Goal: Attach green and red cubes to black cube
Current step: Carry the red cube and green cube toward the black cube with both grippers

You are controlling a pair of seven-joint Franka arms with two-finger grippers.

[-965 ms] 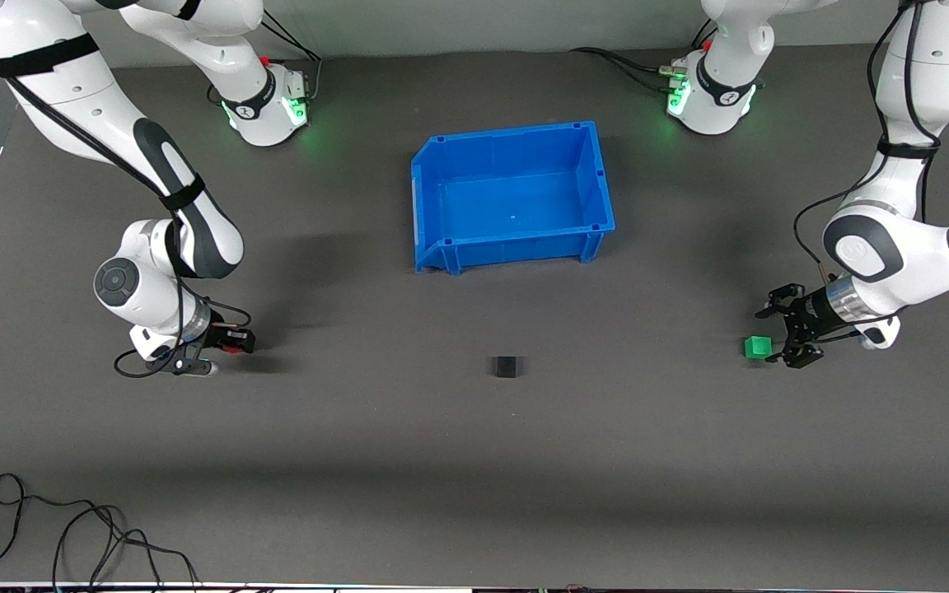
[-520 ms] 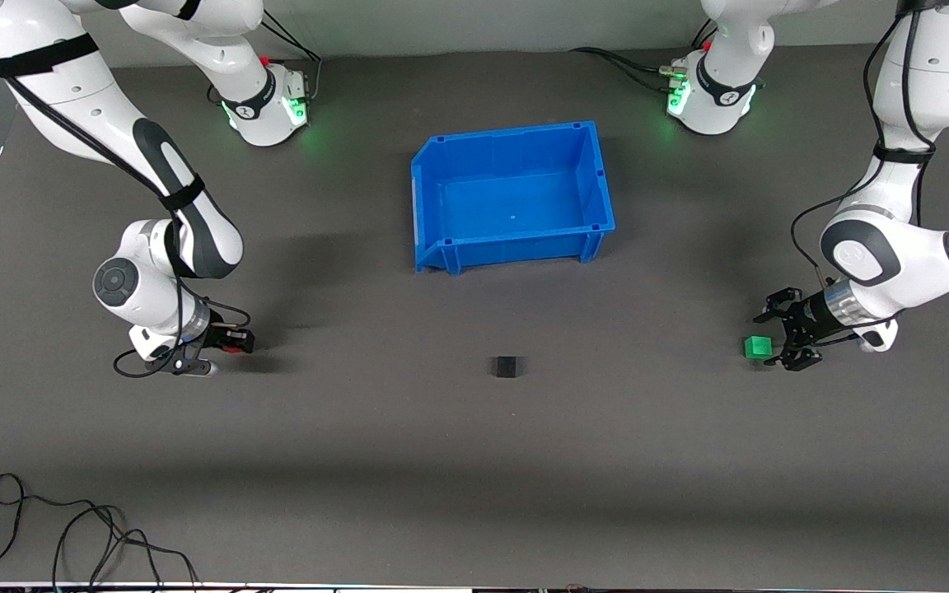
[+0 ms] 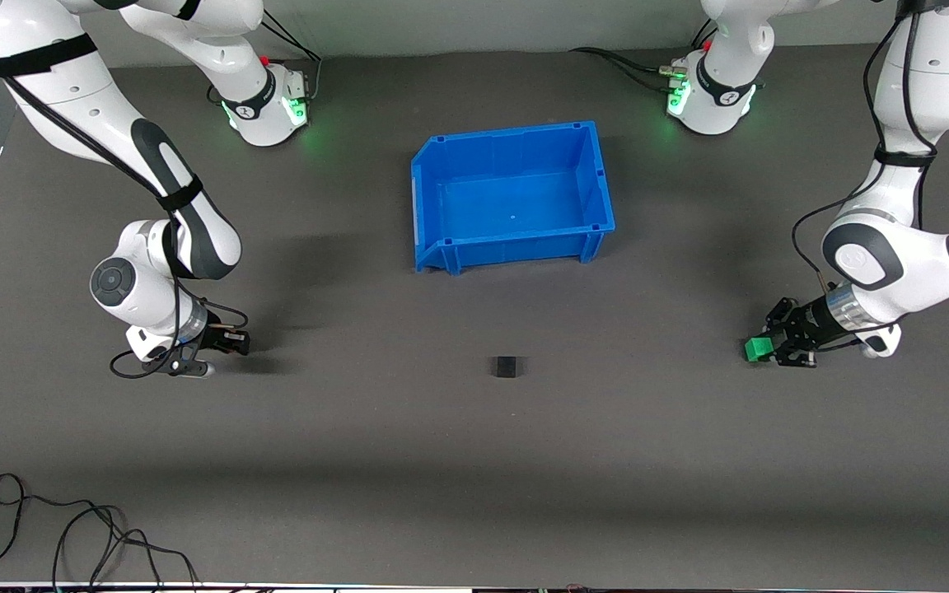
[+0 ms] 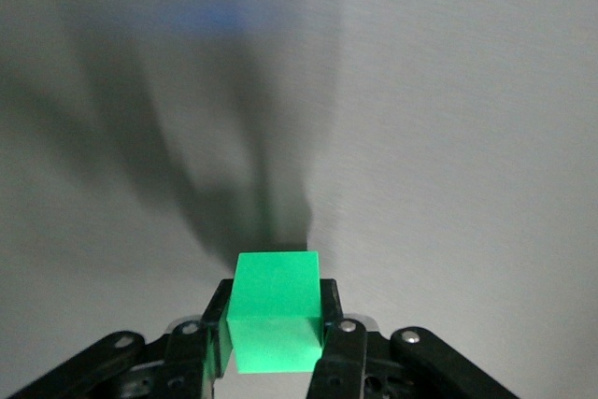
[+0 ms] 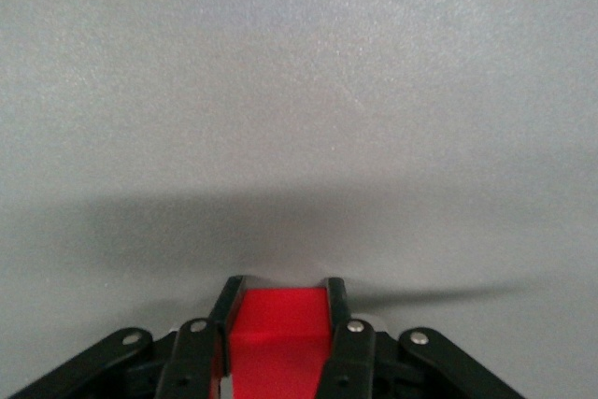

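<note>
The green cube (image 3: 757,349) is clamped between the fingers of my left gripper (image 3: 771,349), low at the mat near the left arm's end of the table. In the left wrist view the green cube (image 4: 274,310) fills the gap of the left gripper (image 4: 275,294). My right gripper (image 3: 230,342) is low at the mat near the right arm's end. It is shut on the red cube (image 5: 278,334), which sits between the fingers of the right gripper (image 5: 280,292). The black cube (image 3: 507,366) lies alone on the mat between the two grippers.
An empty blue bin (image 3: 507,136) stands on the mat, farther from the front camera than the black cube. Loose black cables (image 3: 71,535) lie at the mat's near corner by the right arm's end.
My left gripper's fingers have closed onto the green cube, which stood just ahead of the open fingers before. My right gripper has shifted slightly toward the right arm's end.
</note>
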